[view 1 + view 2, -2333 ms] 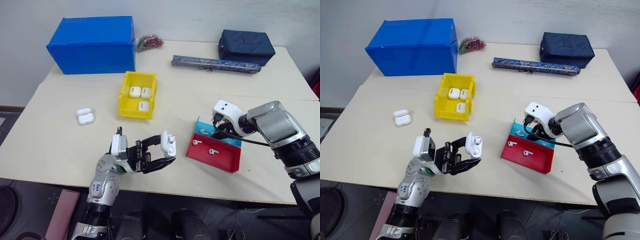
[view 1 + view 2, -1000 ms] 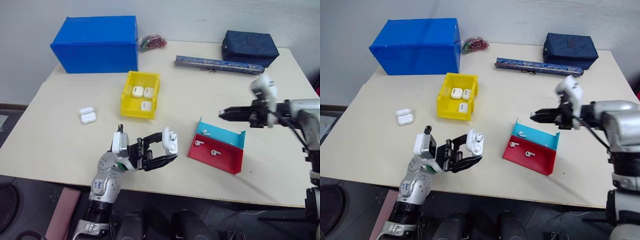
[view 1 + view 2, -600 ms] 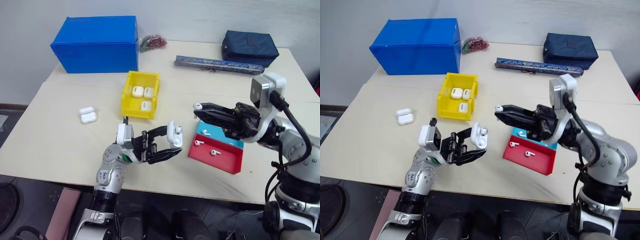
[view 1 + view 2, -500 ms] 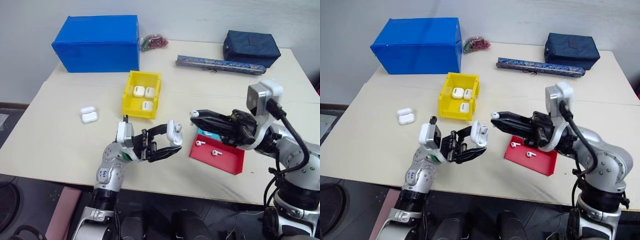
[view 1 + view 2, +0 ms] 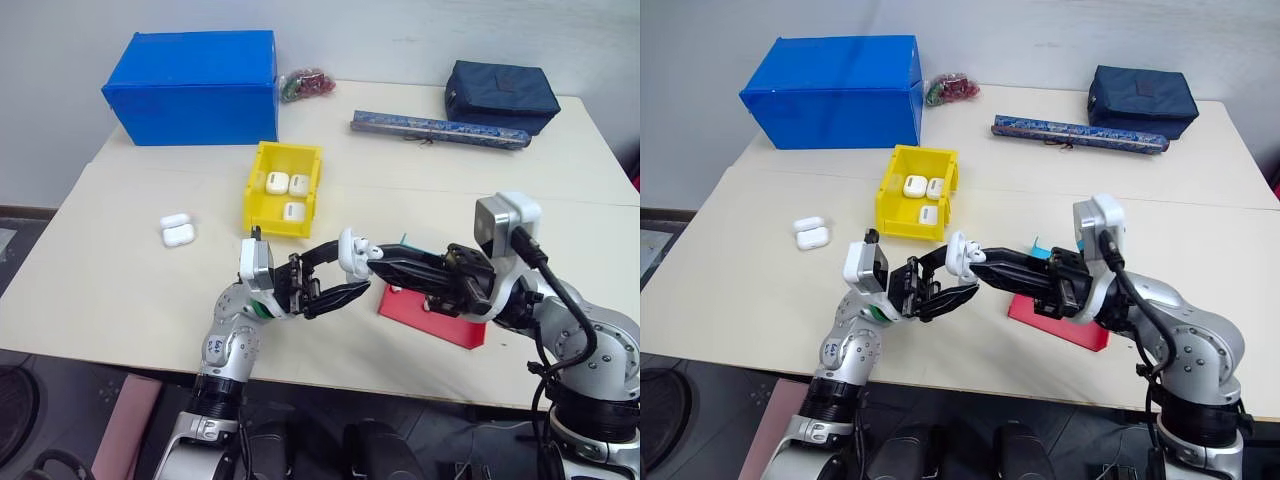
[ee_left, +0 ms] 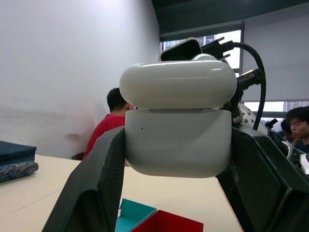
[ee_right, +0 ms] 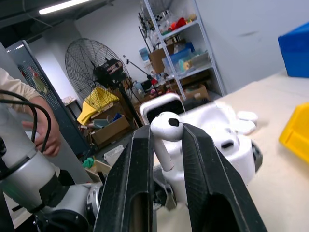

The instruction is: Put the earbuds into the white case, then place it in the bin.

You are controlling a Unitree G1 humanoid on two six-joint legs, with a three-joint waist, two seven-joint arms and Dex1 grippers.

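While the table (image 5: 120, 290) carries most of the clutter toward its far edge, both arms meet above its near edge. A blue box (image 5: 190, 87) stands at the far left corner, with a small bag of red bits (image 5: 303, 84) just beside it. A dark pouch (image 5: 501, 95) sits near the far right corner, and a long patterned bar (image 5: 438, 129) lies in front of it. The yellow bin (image 5: 259, 193) rests in the middle of the table, left of centre, holding three closed white cases (image 5: 287, 197). One more case lies open, between the bin and the left edge. A red tray (image 5: 432, 318) and a teal tray (image 5: 1039, 250) sit near the front edge, right of centre, largely hidden by the right arm.

The left gripper (image 5: 335, 272) is clamped on the white case (image 6: 177, 126), holding it upright above the near edge with its lid swung up. The right gripper (image 7: 166, 140) pinches one earbud (image 7: 165, 131) between its fingers, the bulb at the tips and the stem running down between them. In the head views the earbud sits right at the case's open top; whether they touch cannot be told.
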